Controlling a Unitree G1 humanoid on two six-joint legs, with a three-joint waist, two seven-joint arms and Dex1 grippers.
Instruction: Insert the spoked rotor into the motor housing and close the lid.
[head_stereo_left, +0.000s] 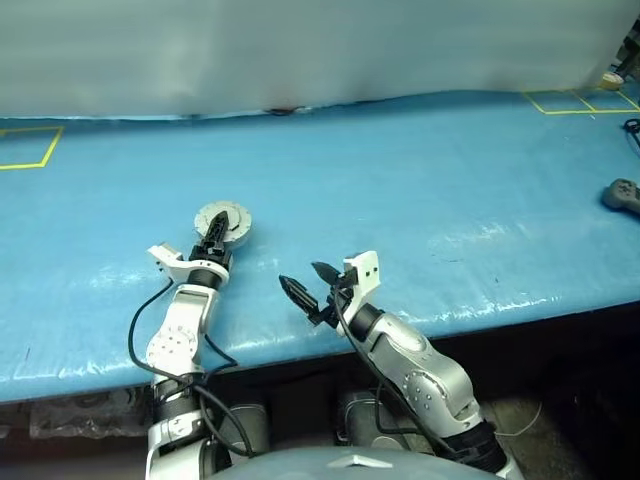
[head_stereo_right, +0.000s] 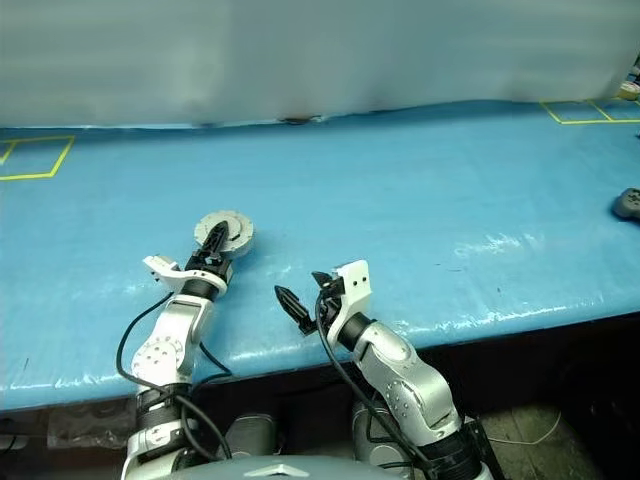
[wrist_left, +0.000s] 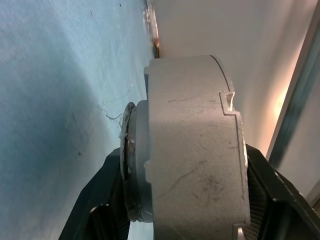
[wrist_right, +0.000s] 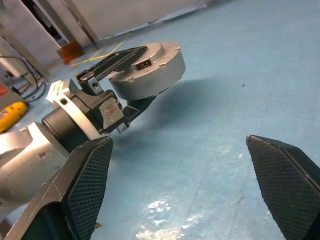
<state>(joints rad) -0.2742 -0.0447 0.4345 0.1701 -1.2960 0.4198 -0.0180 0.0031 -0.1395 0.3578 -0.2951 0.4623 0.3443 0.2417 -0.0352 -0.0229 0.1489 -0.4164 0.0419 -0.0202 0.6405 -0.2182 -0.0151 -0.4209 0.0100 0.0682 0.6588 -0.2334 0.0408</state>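
Observation:
A thick round silver disc, the motor housing (head_stereo_left: 226, 221) with the lid (wrist_right: 162, 52) lying shut on top, hangs just above the blue table (head_stereo_left: 400, 200). My left gripper (head_stereo_left: 214, 236) is shut on it, one finger across the top face and one underneath, as the right wrist view shows. In the left wrist view its grey side wall (wrist_left: 190, 125) sits between the black fingers (wrist_left: 95, 200). My right gripper (head_stereo_left: 303, 277) stands open and holds nothing, a little to the right of the housing and nearer the table's front edge. The spoked rotor is hidden.
Yellow tape squares mark the far left (head_stereo_left: 25, 150) and far right (head_stereo_left: 580, 100) of the table. A dark handheld controller (head_stereo_left: 622, 195) lies at the right edge. A pale backdrop rises behind the table. The front edge (head_stereo_left: 450, 315) runs just past my right gripper.

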